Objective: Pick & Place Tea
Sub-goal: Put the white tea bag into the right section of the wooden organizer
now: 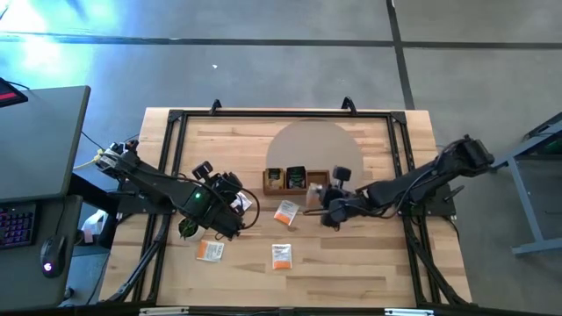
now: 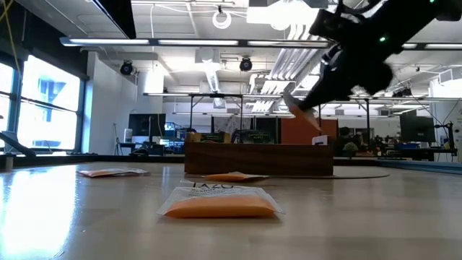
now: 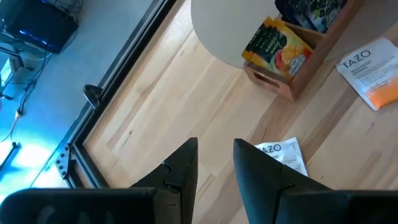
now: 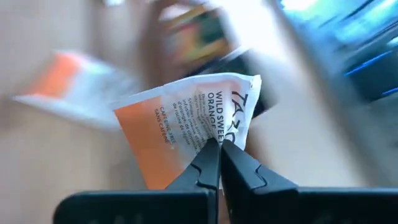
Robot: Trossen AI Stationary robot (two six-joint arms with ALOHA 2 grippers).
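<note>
Left gripper [image 1: 235,211] hovers over table [image 1: 351,272], fingers slightly apart, holding nothing. Loose tea packets [image 1: 210,251], [image 1: 281,255], [image 1: 285,212] lie on wood. Right gripper [image 4: 219,149] pinches white-orange packet [image 4: 186,127], lifted beside wooden tray [image 1: 297,182].

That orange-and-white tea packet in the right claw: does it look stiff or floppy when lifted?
Probably floppy: the tea packet curls where the right claw pinches one edge. Likely light, since that edge pinch alone carries it. The packet on the table looks puffed, so probably crushable.

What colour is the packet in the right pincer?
White and orange tea packet; clearest in the right wrist view.
</note>
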